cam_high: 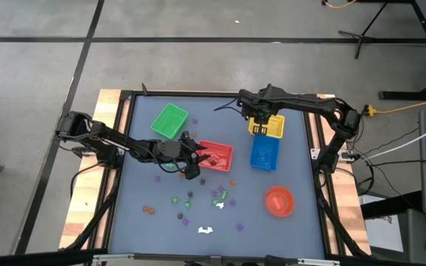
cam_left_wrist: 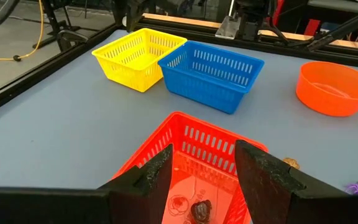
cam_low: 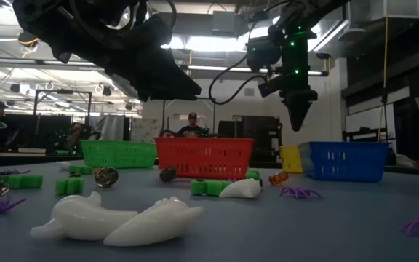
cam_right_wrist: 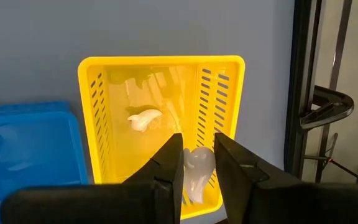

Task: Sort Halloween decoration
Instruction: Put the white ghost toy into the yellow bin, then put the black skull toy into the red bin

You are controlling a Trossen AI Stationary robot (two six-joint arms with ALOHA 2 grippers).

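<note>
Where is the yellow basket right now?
In the high view the yellow basket sits at the table's far right, touching the blue basket, directly under the right gripper.
</note>
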